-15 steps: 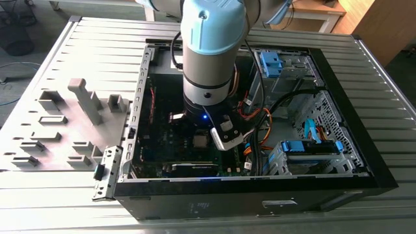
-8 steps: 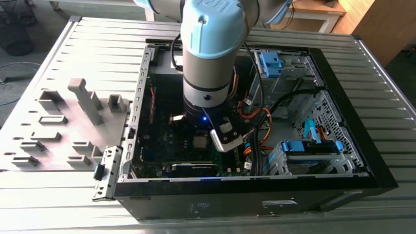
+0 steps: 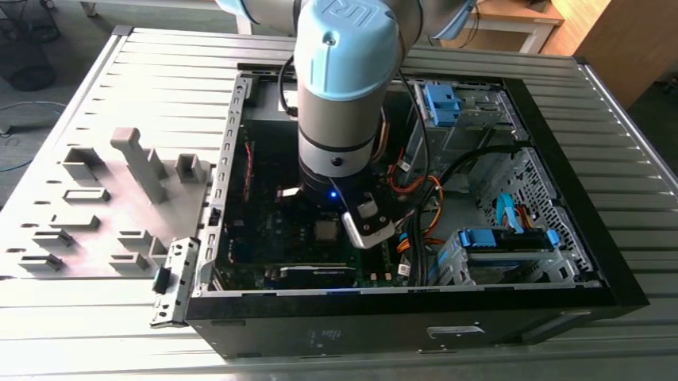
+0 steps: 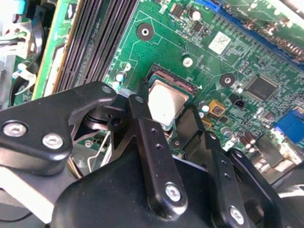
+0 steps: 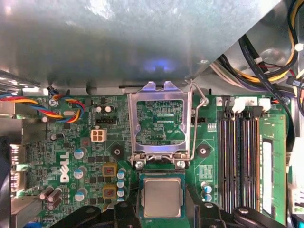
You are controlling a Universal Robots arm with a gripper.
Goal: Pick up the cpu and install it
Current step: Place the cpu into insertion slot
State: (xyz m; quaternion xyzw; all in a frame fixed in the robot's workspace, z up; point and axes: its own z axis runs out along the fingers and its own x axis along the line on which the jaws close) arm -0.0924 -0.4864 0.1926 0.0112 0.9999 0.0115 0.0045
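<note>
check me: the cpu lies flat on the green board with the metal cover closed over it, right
No: the metal cover is swung open, away from the cpu, in the first wrist view. The cpu is held between the gripper's fingers, over the green board.

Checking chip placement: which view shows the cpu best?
The first wrist view: the cpu is face-on, its whole metal top visible. The second wrist view shows the cpu obliquely, its lower edge hidden. The exterior view shows the cpu as a small square.
</note>
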